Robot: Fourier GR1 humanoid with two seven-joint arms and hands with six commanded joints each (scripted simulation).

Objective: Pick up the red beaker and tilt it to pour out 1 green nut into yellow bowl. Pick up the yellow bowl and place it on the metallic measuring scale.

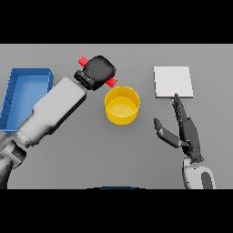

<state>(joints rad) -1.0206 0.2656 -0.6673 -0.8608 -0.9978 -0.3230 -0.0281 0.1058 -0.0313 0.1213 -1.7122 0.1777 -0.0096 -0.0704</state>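
two hands: both are seen over the grey table (91,154), one in the upper middle of the frame, one at the lower right.
left hand (98,72): it is found in the upper middle of the frame, at the end of the white and grey arm that runs in from the lower left; its fingers are curled round the red beaker.
red beaker (83,60): it is held tilted, nearly on its side, with one red end seen at the upper left of the hand and the other red end at the hand's lower right, just above the rim of the yellow bowl; most of it is hidden by the hand.
green nut: none can be made out; the beaker's inside is hidden.
yellow bowl (122,106): it is set upright on the table at the centre of the frame, just below and right of the left hand; only yellow is seen inside it.
metallic measuring scale (173,82): a pale square plate is seen flat on the table in the upper right, well apart from the bowl.
right hand (187,132): it is seen at the lower right, fingers straight and spread from the thumb, nothing held; its fingertips reach the near edge of the scale.
blue bin (25,86): it is seen at the left edge, partly covered by the left arm.
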